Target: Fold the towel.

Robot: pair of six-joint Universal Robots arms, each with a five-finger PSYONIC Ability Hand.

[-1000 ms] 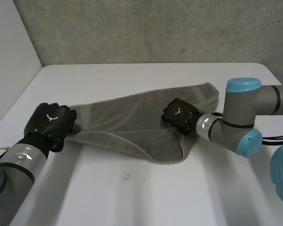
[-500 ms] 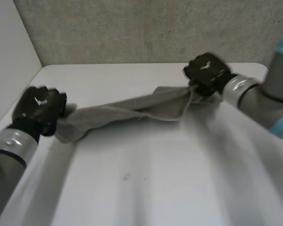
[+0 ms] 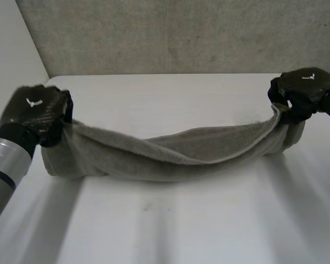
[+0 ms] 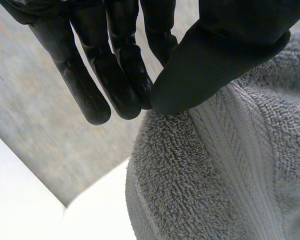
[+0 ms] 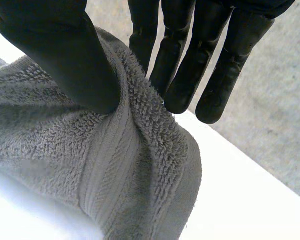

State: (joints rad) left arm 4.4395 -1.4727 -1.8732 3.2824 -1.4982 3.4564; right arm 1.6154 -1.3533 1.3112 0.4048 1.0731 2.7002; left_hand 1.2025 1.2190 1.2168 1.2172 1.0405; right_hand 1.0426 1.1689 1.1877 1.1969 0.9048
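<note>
Grey terry towel (image 3: pixel 170 157), gathered lengthwise into a long, loosely folded band. It hangs stretched between the two hands and sags in the middle. One end is pinched between the thumb (image 4: pixel 225 45) and fingers (image 4: pixel 117 75) of the left hand (image 3: pixel 36 110). The other end is pinched between the thumb (image 5: pixel 55 50) and fingers (image 5: pixel 190 65) of the right hand (image 3: pixel 302 91). A flat woven stripe crosses the pile just below each set of fingertips. Whether the sagging middle touches the counter (image 3: pixel 181 231) cannot be told.

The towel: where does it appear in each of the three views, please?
Head view: the towel stretches between left hand and right hand, sagging in the middle.
Left wrist view: towel pinched between thumb and fingers.
Right wrist view: towel pinched likewise, beneath the thumb.
Shared landmark: the grey wall behind.
</note>
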